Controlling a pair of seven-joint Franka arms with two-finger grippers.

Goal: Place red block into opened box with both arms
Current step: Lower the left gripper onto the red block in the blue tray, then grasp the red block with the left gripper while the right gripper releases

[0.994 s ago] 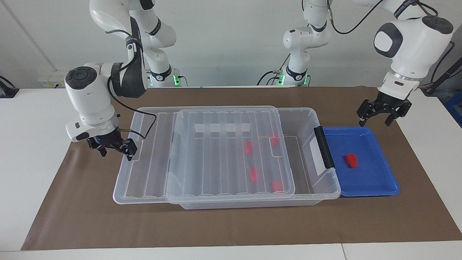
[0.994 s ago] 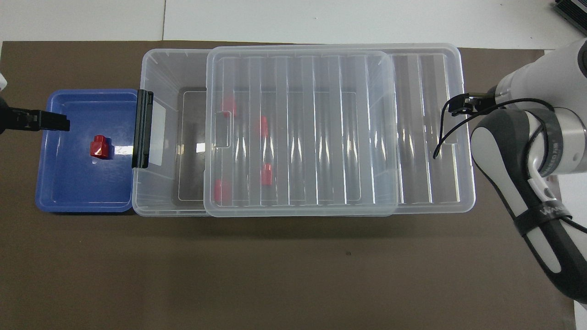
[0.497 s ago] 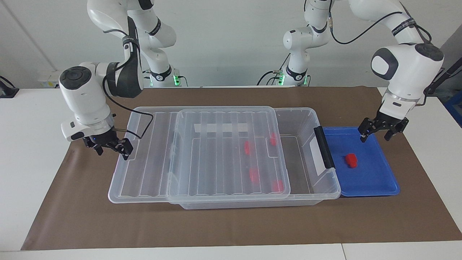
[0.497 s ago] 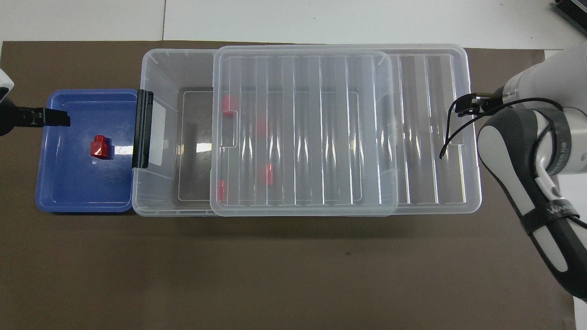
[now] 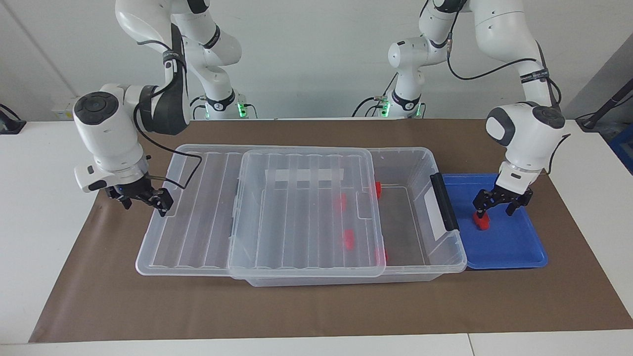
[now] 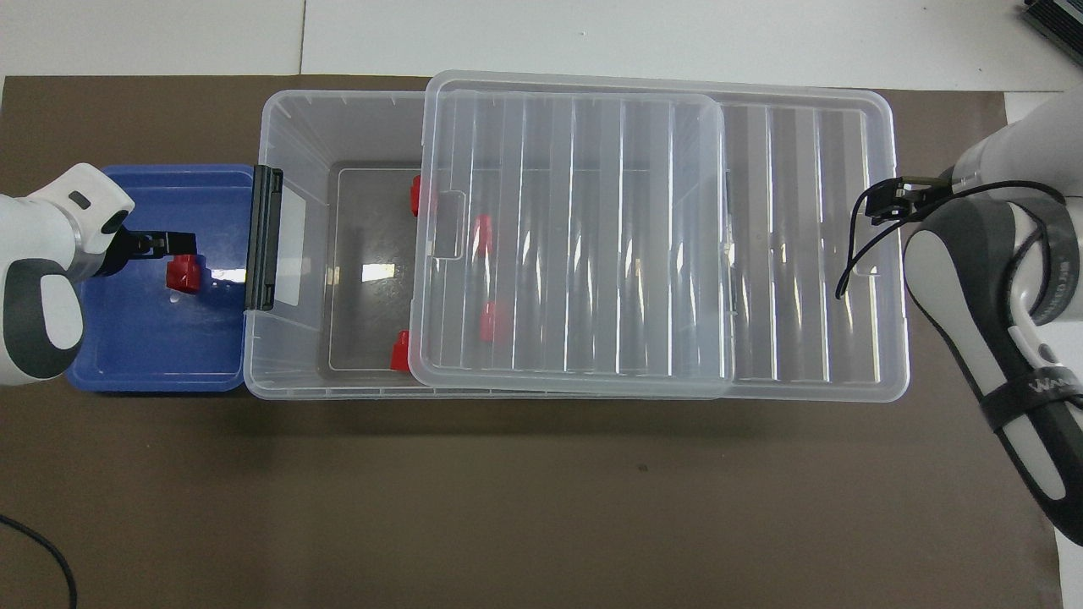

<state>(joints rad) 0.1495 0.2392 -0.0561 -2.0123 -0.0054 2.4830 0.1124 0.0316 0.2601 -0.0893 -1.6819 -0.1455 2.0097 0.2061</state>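
Note:
The clear box lies lengthwise on the brown mat. Its ribbed lid is slid toward the right arm's end, leaving the end by the black handle uncovered. My right gripper is open at the lid's end rim. A red block lies in the blue tray. My left gripper hangs open low over the tray. One fingertip is just above the block.
Several red blocks lie on the box floor, most of them under the lid. The blue tray butts against the box's handle end. The lid overhangs the box toward the right arm's end. Brown mat stretches between the box and the table's edge away from the robots.
My right gripper has moved toward its own end of the table, and the lid slid with it, widening the opening. My left gripper came down over the tray to the red block.

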